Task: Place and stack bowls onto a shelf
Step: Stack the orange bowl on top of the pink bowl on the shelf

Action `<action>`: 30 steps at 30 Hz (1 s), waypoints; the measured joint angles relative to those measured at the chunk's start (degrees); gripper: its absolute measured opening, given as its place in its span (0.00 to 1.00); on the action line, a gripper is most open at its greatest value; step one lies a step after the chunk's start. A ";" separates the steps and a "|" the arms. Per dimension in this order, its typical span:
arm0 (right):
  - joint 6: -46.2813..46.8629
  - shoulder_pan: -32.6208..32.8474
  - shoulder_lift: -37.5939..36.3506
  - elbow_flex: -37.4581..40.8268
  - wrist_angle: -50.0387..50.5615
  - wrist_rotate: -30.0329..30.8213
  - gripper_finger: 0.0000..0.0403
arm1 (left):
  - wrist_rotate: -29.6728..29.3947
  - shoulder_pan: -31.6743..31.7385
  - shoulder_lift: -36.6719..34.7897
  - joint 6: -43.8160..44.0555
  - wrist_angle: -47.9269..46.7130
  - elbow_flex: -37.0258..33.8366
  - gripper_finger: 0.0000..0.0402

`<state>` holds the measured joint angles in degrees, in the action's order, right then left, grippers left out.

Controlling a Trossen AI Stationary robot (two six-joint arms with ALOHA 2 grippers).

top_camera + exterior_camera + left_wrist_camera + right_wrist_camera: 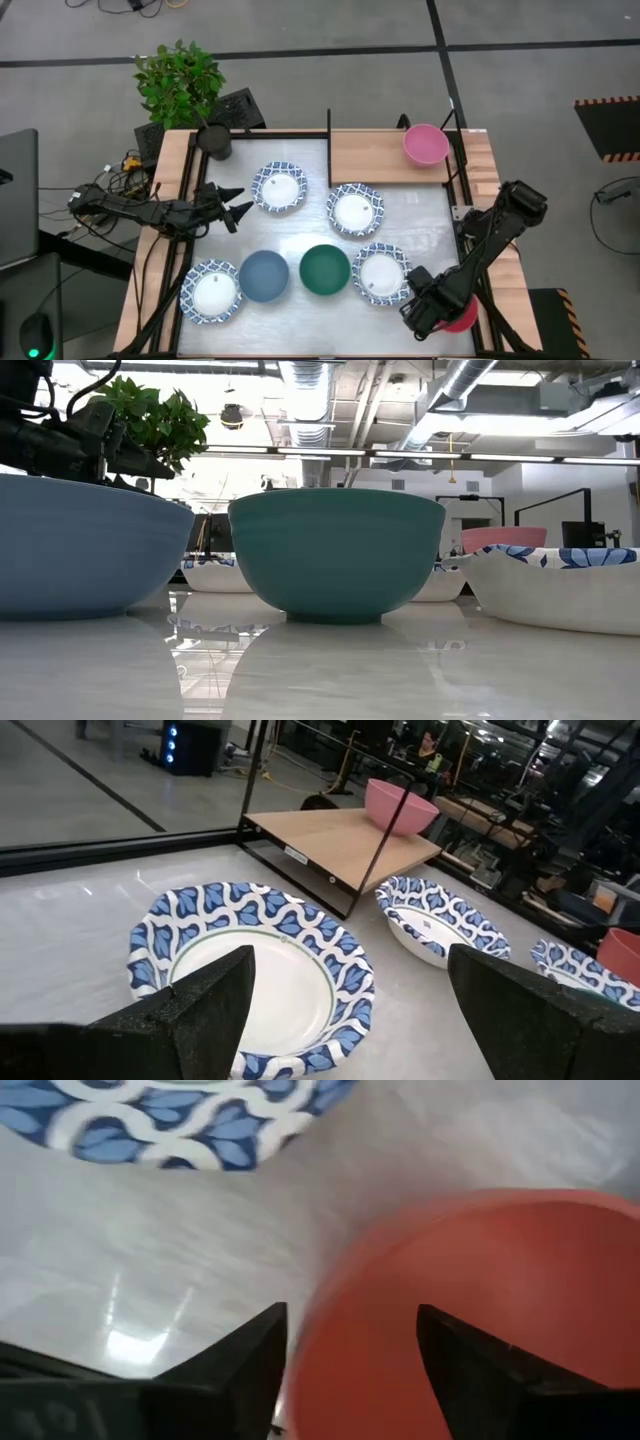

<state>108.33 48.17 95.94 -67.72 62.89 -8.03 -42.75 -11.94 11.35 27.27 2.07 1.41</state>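
Right gripper (432,312) has its fingers spread over the rim of the red bowl (480,1310), not clamped yet, and it's the closer arm, with the shelf (375,155) and its 1 pink bowl (425,143) straight beyond the red bowl.

Overhead and tabletop-level views share the green bowl (324,270); 2 wrist views sit close.

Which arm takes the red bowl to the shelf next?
Right. The right gripper is open astride the red bowl's rim, on the shelf's side of the table. The left gripper faces a patterned bowl across the table.
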 joint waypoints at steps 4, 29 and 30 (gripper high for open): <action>-0.57 0.18 0.00 0.00 0.48 0.44 0.46 | 0.01 0.00 0.00 0.00 0.00 0.00 0.79; -4.89 -1.52 -5.66 0.11 -0.69 1.53 0.07 | 0.03 -0.02 0.02 0.00 -0.02 0.00 0.79; -6.28 -1.93 -6.56 -0.96 0.56 2.29 0.07 | 0.05 0.00 0.00 0.00 -0.02 0.00 0.79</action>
<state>102.05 46.24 89.38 -68.68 63.44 -5.74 -42.70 -11.95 11.35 27.27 2.04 1.41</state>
